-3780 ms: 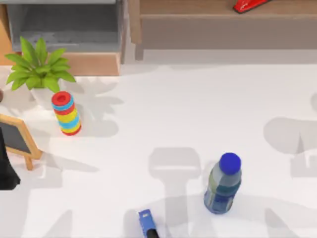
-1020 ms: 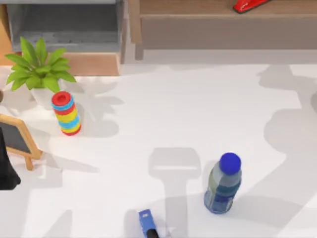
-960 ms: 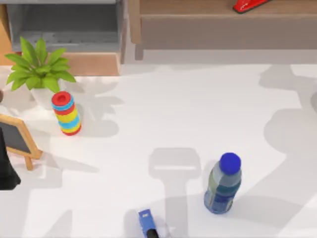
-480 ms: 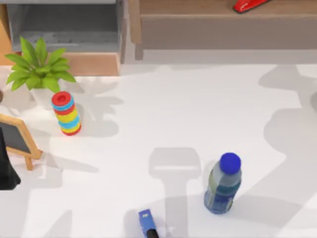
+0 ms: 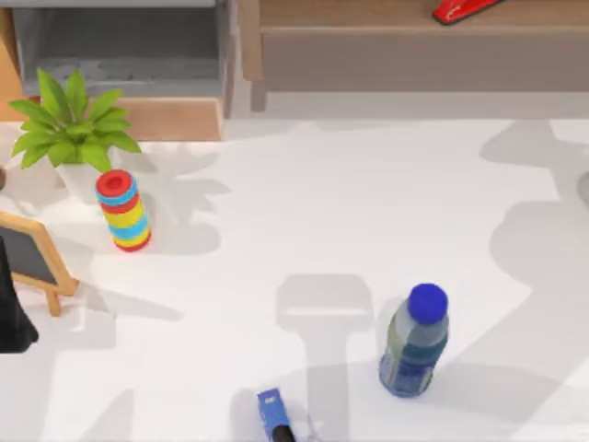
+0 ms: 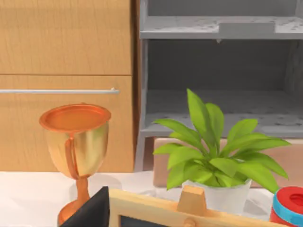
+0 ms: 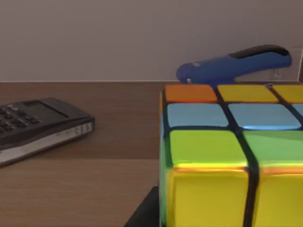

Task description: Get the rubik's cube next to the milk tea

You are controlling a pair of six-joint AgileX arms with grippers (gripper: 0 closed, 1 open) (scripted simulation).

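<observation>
**Cube on the wooden shelf, bottle on the white surface**

The greyish translucent milk tea bottle (image 5: 414,348), blue-capped with a blue label band whose writing is unreadable, stands upright on the white surface (image 5: 368,212). The rubik's cube (image 7: 232,156), showing yellow, green, blue and orange squares in a dark grid, sits on a brown wooden shelf (image 7: 94,184) in front of a blue stapler (image 7: 234,64). Neither hand's opening can be told.

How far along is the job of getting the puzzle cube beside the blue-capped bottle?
Nothing looks done yet. The greyish blue-capped milk tea bottle stands alone on the white table. The yellow, green and orange rubik's cube sits on a brown wooden surface, close before the right wrist camera. Carrying it over remains.
</observation>
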